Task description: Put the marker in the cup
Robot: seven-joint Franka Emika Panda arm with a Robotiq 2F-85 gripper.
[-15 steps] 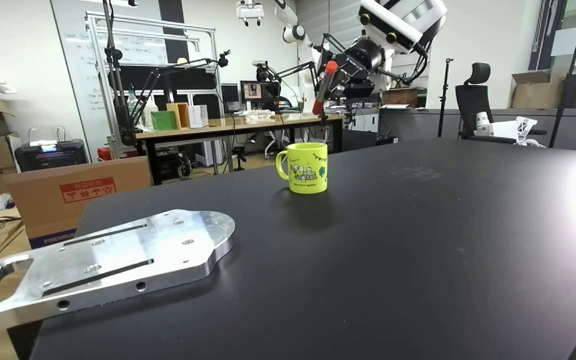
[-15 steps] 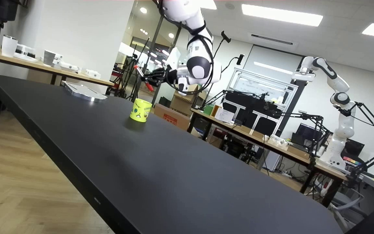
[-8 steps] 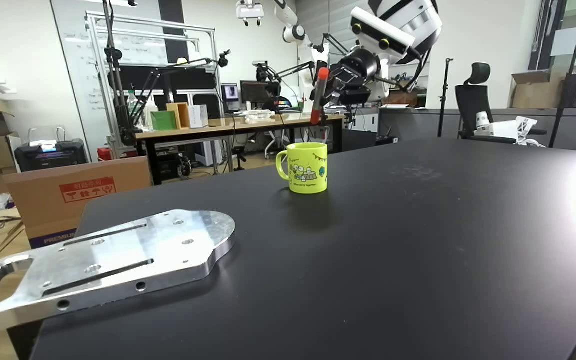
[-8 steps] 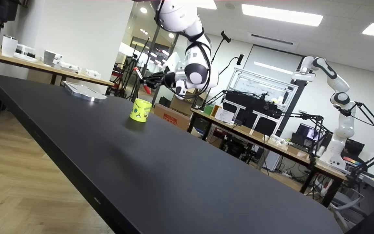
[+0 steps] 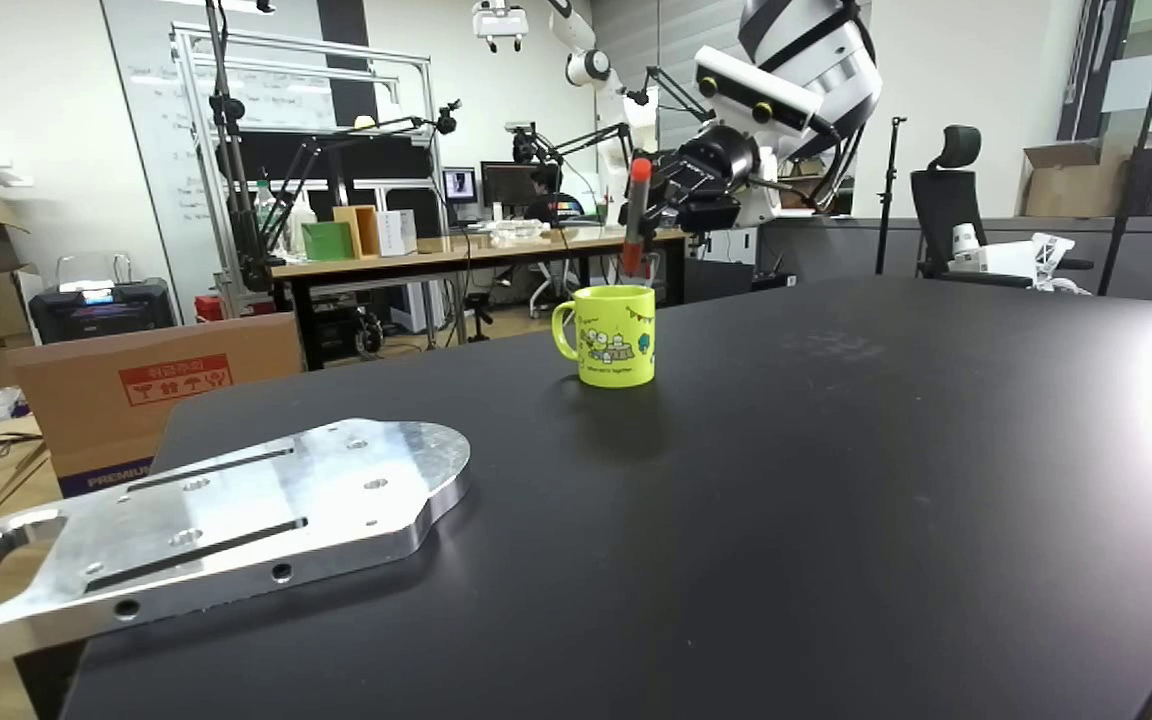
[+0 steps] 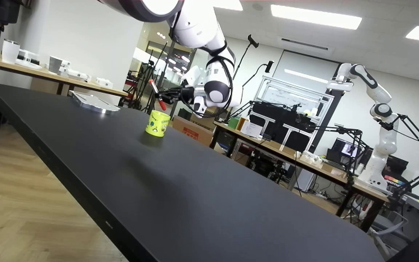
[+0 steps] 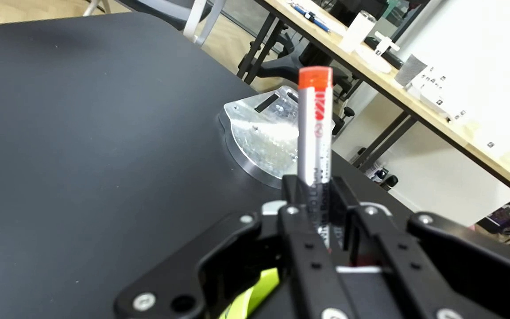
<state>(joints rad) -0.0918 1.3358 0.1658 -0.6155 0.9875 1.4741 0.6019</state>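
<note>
The gripper, pointing sideways and clamped on the barrel of the marker, with one of its fingers on either side. The marker's long axis runs across the fingertips, the orange-red end uppermost and the darker red end below. The cup stands upright on the black table, beneath the fingertips. The governing relation is that between the marker's lower end and the mouth of the cup: in both exterior views this end hangs just above the rim, apart from it, and no part of the marker is yet inside. In an exterior view the marker is nearly upright, its lower end over the half of the mouth away from the handle; in an exterior view the marker leans across the line of the cup, so that the two axes are not parallel. In the wrist view only a yellow-green strip of the cup shows; which part cannot be told. The step is judged to be the last lowering before release. The move should be chiefly downward, perhaps with a slight turn to bring the marker's axis nearer the cup's; the likeliest fault is the lower end catching the rim on the side away from the handle
</note>
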